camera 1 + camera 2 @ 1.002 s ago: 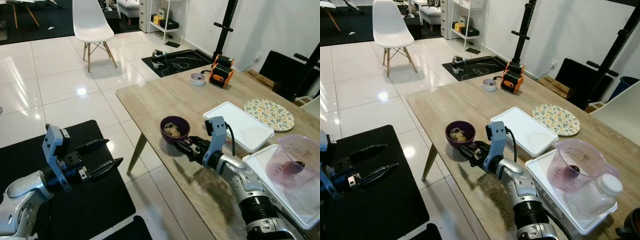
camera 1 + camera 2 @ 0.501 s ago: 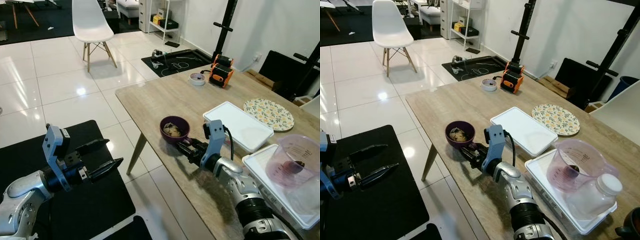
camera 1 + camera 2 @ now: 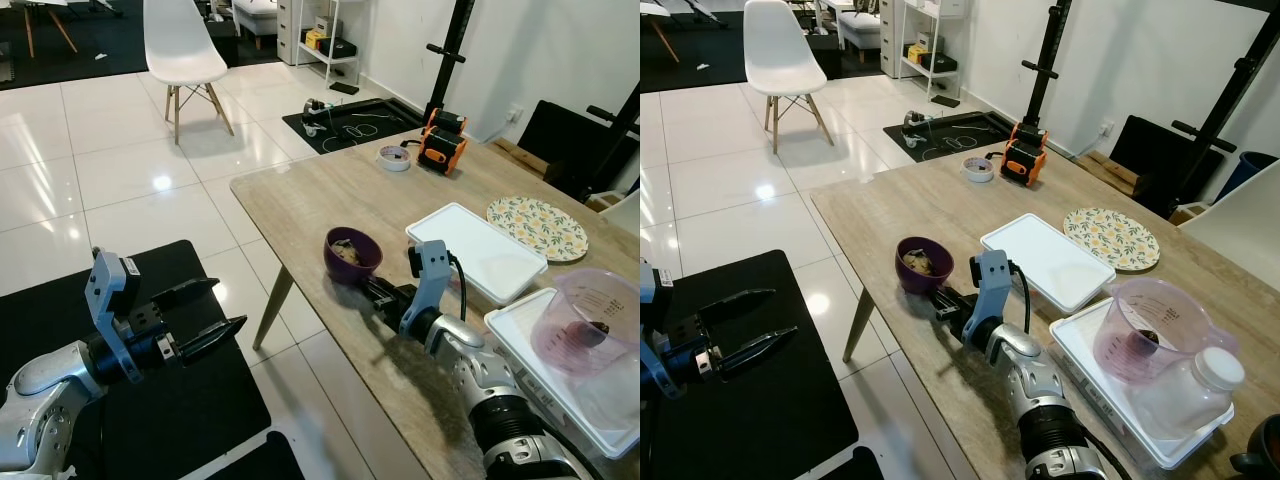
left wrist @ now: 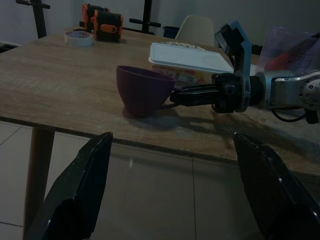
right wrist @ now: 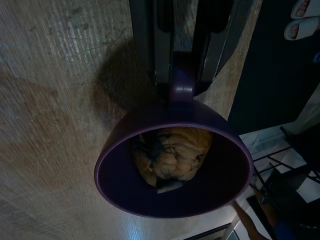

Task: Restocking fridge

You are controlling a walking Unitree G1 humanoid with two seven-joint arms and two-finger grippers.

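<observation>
- White glossy floor tiles (image 3: 120, 170) surround a wooden counter (image 3: 330, 195), with a white chair (image 3: 184, 45) standing well beyond it.
- Near the counter's front edge sits a purple bowl (image 3: 352, 254), tilted; the right hand (image 3: 376, 292) is clenched on the small tab at its rim.
- Inside the bowl lies a brownish lump of food (image 5: 172, 156), too dim in the right wrist view to identify.
- Just beside the right arm lies a flat white lid or tray (image 3: 476, 250), then a floral plate (image 3: 538, 226).
- A second white tray (image 3: 1120, 405) is cut off at the frame edge; it holds a clear pink measuring jug (image 3: 1150, 330) and a capped bottle (image 3: 1195, 390), whose contents are hard to make out.
- At the far end sit a tape roll (image 3: 396, 157) and an orange-and-black device (image 3: 443, 140).
- Off the counter, the left hand (image 3: 200, 315) hovers over a black mat (image 3: 160, 400), fingers spread apart and holding nothing.
</observation>
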